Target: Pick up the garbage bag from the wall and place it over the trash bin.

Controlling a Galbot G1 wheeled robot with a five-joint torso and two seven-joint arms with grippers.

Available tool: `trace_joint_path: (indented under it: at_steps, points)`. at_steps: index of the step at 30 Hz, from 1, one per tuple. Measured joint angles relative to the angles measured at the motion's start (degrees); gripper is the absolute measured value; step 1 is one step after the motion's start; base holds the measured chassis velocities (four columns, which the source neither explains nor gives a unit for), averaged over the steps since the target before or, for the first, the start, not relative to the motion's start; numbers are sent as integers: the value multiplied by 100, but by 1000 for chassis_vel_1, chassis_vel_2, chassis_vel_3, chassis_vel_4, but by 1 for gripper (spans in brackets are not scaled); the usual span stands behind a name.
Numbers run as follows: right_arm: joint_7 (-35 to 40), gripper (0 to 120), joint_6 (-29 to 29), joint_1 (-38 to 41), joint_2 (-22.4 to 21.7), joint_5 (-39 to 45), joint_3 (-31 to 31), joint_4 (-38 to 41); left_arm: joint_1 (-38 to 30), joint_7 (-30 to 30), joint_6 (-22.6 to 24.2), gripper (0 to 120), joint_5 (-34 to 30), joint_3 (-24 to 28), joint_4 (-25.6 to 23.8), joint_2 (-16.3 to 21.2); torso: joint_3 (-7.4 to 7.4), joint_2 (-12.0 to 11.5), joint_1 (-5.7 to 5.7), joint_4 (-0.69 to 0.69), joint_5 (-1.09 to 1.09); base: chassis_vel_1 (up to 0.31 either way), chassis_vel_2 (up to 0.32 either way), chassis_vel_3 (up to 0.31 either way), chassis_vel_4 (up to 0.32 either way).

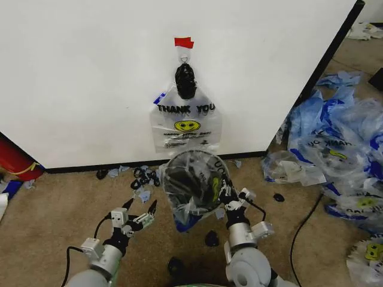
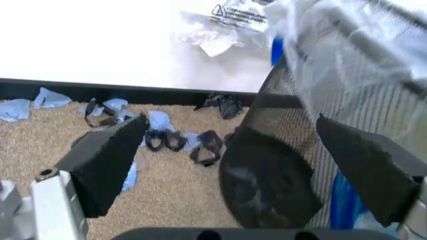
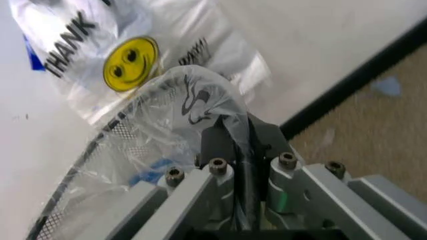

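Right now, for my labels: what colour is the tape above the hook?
Red tape, clearest in the head view.

"THANK YOU" on garbage bag (image 1: 186, 122)

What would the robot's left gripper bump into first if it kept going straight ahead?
Probably the trash bin. The left gripper has its jaws open, and the bin's black mesh side sits between them, just ahead. Depth is hard to judge, so it might only brush the bin's side.

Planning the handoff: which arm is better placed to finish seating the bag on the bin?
Right: its pincer is shut on the garbage bag at the trash bin rim. The left pincer is open beside it.
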Motion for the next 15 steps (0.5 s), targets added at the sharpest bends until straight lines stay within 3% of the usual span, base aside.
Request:
trace_joint_path:
  at_steps: [15]
  points:
    - [-162,1,73,-75,-85,85,-423,-539,-81,-6,-6,99,-9,56,77,-124,0,0,0,0,1,0,0,0,0]
